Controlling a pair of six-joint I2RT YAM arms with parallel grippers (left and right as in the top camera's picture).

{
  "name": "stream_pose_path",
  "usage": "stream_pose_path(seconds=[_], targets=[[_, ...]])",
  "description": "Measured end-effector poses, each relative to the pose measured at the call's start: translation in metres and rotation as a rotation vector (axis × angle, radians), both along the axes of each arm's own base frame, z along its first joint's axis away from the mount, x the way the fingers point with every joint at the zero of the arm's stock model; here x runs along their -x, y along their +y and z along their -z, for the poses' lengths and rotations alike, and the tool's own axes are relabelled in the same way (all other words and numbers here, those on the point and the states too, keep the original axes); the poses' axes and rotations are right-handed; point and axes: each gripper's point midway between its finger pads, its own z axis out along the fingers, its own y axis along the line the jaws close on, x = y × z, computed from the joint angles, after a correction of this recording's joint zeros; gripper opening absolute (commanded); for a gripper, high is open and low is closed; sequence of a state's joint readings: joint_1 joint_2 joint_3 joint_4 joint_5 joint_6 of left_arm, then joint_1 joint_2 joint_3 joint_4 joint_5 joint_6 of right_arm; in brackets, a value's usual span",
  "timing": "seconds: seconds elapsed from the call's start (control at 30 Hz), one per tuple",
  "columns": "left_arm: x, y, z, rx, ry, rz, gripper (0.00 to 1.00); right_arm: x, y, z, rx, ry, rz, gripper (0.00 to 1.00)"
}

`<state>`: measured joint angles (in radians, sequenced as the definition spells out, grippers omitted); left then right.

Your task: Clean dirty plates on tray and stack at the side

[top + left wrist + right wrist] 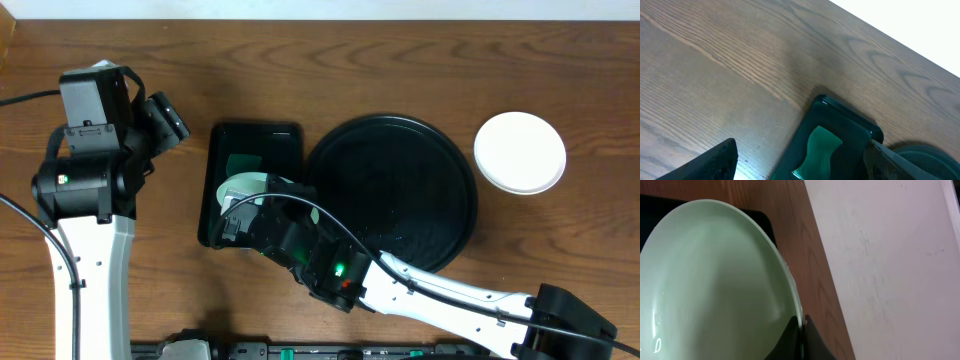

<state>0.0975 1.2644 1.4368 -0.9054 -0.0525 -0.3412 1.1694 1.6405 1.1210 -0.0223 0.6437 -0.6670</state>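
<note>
My right tool (801,330) was clamped shut on the rim of a pale-mint plate (715,280), one finger on each face of its edge. The plate was tilted, its hollow face turned toward my wrist camera, and that face looked clean and glossy there. From overhead, I held the plate above the near half of the small rectangular black tray (255,130), with most of the plate hidden under my own wrist. A green sponge (822,147) lay in that small tray, at its far half, just beyond the plate. I could not tell whether the plate touched the sponge or the tray.

My left tool (168,118) hung with its fingers spread wide and nothing between them, above bare table (400,60) just left of the small tray.

The large round black tray (400,190) sat just to the right of the small one. Further right, beside the round tray, white plates (520,152) rested on the table. How many were stacked there I could not tell.
</note>
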Motion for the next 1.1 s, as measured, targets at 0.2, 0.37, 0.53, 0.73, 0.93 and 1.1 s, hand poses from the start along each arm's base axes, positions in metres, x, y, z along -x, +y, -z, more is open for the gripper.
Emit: stream_pose_path(seconds=[0.2, 0.37, 0.53, 0.73, 0.93, 1.1], targets=[[0.0, 0.0, 0.0, 0.0, 0.0, 0.0, 0.81, 0.0, 0.0, -0.001, 0.035, -0.02, -0.02, 0.01], [0.0, 0.0, 0.0, 0.0, 0.0, 0.0, 0.81, -0.002, 0.002, -0.005, 0.01, -0.03, -0.017, 0.01], [0.0, 0.0, 0.0, 0.0, 0.0, 0.0, 0.81, -0.016, -0.001, -0.015, -0.118, -0.014, 0.049, 0.01], [0.0, 0.0, 0.0, 0.0, 0.0, 0.0, 0.81, -0.05, -0.028, -0.017, -0.35, 0.074, 0.235, 0.01], [0.0, 0.0, 0.0, 0.0, 0.0, 0.0, 0.81, -0.082, -0.055, -0.003, -0.569, 0.248, 0.36, 0.01], [0.0, 0.0, 0.0, 0.0, 0.0, 0.0, 0.81, -0.109, -0.075, 0.006, -0.779, 0.454, 0.402, 0.01]])
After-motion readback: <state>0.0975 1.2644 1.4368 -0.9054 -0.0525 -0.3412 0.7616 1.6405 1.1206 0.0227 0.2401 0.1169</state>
